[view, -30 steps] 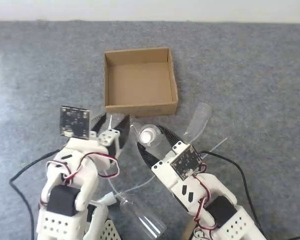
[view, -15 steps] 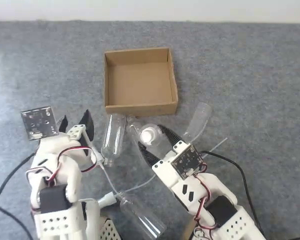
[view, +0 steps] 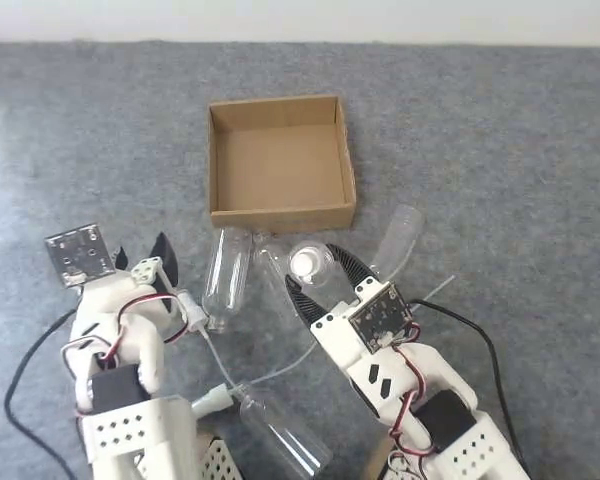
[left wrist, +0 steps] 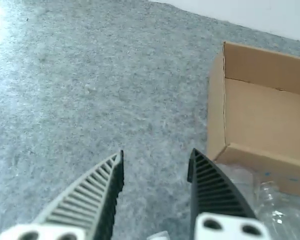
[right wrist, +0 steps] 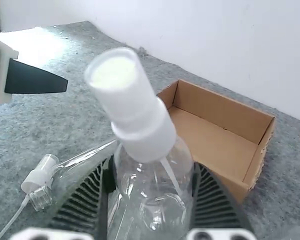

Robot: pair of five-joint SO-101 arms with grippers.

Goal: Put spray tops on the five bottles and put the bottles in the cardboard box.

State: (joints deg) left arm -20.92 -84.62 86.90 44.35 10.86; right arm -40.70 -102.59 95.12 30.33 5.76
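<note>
Leftward we log the left gripper (view: 142,252) withdrawn, jaws wide, empty; right gripper (view: 312,270) clamps the clear plastic bottle with white spray top (right wrist: 140,130) near the brown cardboard box (view: 280,214). We fear its smooth wall slipping on lifting.

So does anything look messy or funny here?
A bit messy. One clear bottle lies on its side by the cardboard box, with a loose spray top beside its mouth, not screwed on. A second bottle lies tipped over nearby. The right pincer holds a capped bottle.
</note>
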